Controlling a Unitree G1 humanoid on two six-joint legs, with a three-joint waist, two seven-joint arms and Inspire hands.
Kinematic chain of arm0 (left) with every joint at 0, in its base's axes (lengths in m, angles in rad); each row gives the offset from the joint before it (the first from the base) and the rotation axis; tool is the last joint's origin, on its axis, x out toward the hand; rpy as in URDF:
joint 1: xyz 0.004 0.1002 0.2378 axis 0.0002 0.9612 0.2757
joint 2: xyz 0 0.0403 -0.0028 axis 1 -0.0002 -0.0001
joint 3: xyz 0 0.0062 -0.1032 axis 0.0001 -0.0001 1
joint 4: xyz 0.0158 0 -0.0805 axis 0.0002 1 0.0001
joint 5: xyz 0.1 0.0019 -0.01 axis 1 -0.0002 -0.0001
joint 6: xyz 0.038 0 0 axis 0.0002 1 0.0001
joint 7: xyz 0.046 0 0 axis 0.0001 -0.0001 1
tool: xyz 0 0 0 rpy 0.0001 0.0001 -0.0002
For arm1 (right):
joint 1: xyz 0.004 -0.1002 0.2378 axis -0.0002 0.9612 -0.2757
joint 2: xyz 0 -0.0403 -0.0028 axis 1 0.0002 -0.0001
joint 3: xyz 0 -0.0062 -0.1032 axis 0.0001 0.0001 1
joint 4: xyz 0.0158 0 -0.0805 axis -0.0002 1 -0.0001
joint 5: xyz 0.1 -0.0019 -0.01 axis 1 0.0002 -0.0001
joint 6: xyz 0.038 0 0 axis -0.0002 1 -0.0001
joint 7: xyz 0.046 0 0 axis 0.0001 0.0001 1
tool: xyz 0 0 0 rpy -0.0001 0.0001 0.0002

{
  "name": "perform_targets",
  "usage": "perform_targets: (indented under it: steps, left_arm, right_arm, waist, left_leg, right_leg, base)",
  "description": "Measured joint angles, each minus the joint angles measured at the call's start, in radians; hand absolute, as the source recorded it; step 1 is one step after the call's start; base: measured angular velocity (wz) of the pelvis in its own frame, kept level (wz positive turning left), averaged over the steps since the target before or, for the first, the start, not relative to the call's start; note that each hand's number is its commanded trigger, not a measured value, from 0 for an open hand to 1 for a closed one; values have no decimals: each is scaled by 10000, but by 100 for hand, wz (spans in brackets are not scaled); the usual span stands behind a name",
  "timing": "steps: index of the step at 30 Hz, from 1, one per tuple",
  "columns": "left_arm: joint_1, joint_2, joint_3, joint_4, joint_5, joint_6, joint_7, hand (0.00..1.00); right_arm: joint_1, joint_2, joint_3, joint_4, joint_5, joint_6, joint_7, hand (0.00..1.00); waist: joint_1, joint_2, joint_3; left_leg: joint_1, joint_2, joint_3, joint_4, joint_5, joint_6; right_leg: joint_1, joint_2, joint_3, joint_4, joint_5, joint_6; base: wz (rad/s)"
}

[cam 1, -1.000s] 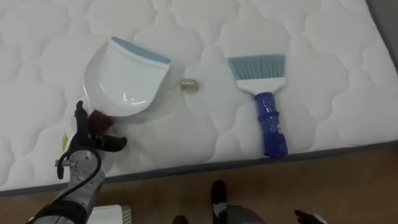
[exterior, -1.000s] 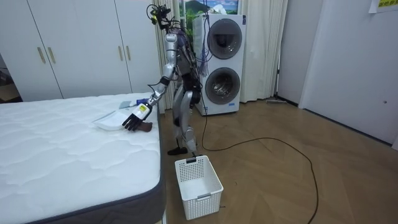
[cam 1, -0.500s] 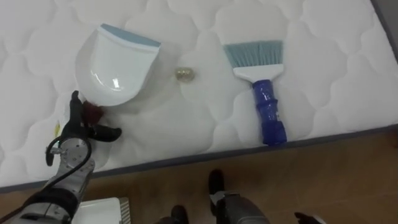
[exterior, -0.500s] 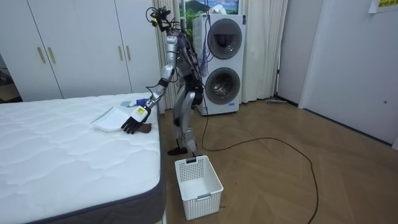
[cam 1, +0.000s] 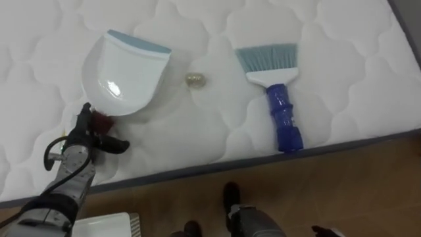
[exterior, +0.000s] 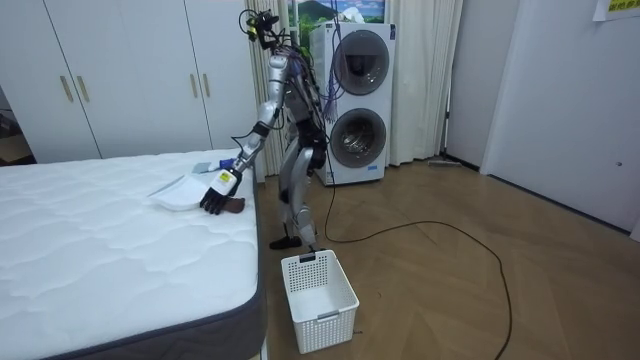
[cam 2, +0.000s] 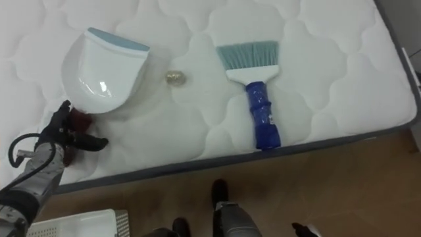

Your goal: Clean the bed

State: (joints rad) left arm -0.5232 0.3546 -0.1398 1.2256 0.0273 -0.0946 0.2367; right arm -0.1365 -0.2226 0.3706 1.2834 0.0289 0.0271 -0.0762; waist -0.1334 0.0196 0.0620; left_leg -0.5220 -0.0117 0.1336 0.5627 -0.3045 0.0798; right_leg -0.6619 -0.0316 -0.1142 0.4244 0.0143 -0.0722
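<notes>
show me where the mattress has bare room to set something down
Bare mattress right of the brush, and the near strip between dustpan and brush, below the small ball. Crowded at the dustpan's handle, where the left hand sits.

Bright, even light; a glare spot on the dustpan (cam 1: 125, 72).

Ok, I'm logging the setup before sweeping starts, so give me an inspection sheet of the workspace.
surface: white quilted mattress, bare of bedding.
job's things: dustpan and blue-handled brush, lying apart.
clutter: small crumpled ball between them.
hands: left hand open at the dustpan's dark red handle; right hand at the eye view's lower edge.
cables: nothing seen.
surroundings: white basket on the wood floor, stacked washing machines, wardrobe.
</notes>
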Motion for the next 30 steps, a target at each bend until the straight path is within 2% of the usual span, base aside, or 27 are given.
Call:
perform_targets:
  steps: [3, 12, 17, 24, 27, 30]
  left_arm:
    - [-70, 143, -15, 227, 38, 231, -61, 100]
    - [-72, 13, -94, 615, 36, 874, -461, 100]
    - [-91, -61, -211, 644, 44, 883, -744, 100]
    - [-125, -57, -231, 686, 475, 930, -761, 100]
    - [-182, -56, -467, 677, 561, 925, -697, 100]
    - [-182, -59, -622, 655, 908, 845, -589, 100]
  right_arm:
    - [-2, -4, 2, 1, -165, 115, 0, 0]
    - [-54, -119, -5, -73, -461, 182, 21, 0]
    - [-206, -119, -9, -225, -404, 162, -20, 0]
    - [-306, -120, -39, -398, -372, 73, -20, 0]
    - [-332, -129, -7, -378, -296, 53, -28, 0]
    - [-331, -131, 0, -312, -17, -135, -75, 0]
  waist:
    - [-29, 2, 0]
    - [-47, 5, 7]
    - [-31, 0, 11]
    - [-51, -17, 37]
    - [-30, -14, 38]
    - [-19, -25, 44]
  left_leg:
    - [94, -27, 79, -77, -3, 9]
    - [115, -25, 91, -162, -4, 13]
    - [115, -20, 86, -181, -4, 13]
    - [9, 13, 85, -215, 5, 23]
    - [-19, 9, 8, -206, 4, 23]
    - [35, 2, -24, -207, 4, 23]
  right_leg:
    - [35, -7, 112, 77, -33, 26]
    - [-21, 5, 125, 65, -48, 42]
    - [-21, -1, 103, 54, -61, 39]
    - [-19, 15, 41, -114, -15, 30]
    - [-16, 5, -26, -130, -17, 30]
    - [11, 3, -33, -112, -18, 32]
  base:
    - [-7]
    - [0]
    - [0]
    - [1]
    - [6]
    - [3]
